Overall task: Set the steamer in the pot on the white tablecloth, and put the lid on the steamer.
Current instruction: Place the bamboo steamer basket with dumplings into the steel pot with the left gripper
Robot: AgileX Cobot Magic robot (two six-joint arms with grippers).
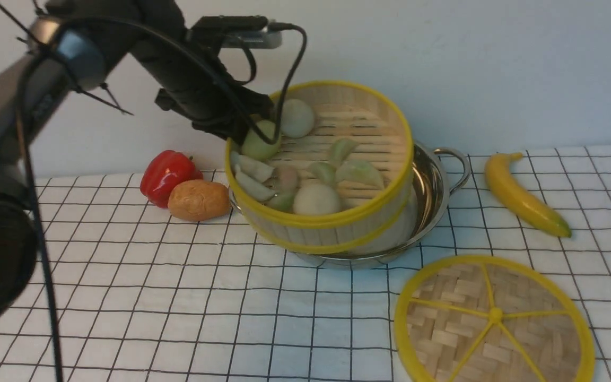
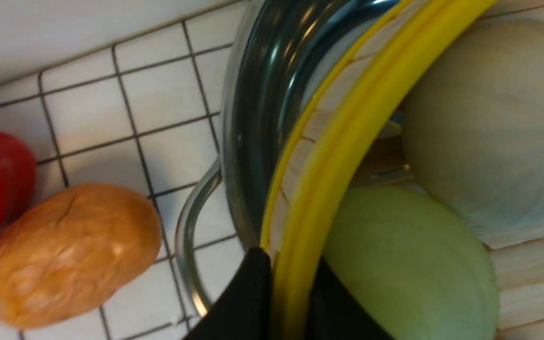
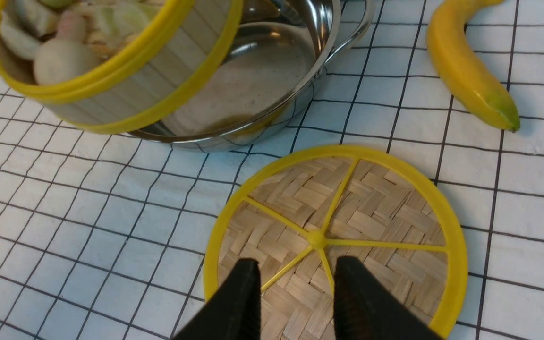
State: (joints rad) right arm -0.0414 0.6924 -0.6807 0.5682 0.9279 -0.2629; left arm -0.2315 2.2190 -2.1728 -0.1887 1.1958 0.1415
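Bamboo steamer basket point(image 1: 305, 233), round and yellow-rimmed, hangs tilted over the wide shiny steel pot point(image 1: 430, 196) on the white grid tablecloth point(image 1: 178, 297), our left fingers point(image 2: 248, 297) pinching its rim; next we should level and lower it, our right fingers point(image 3: 239, 302) part open, facing the flat woven lid point(image 3: 376, 212).

Open white tablecloth point(image 1: 178, 307) spreads across the front left. The near right is taken by the lid point(image 1: 494, 318), with the right gripper point(image 3: 296, 264) hanging part-open well above the table. The tilted steamer point(image 1: 332, 223), pinched at its far-left rim by the left gripper point(image 2: 285, 259), covers most of the pot point(image 1: 433, 196), so only a crescent of the bowl is exposed on the right. The red pepper point(image 1: 166, 172) and potato point(image 1: 198, 200) crowd the pot's left handle, seemingly without touching it, and a lane of cloth separates the right handle from the banana point(image 1: 523, 196).
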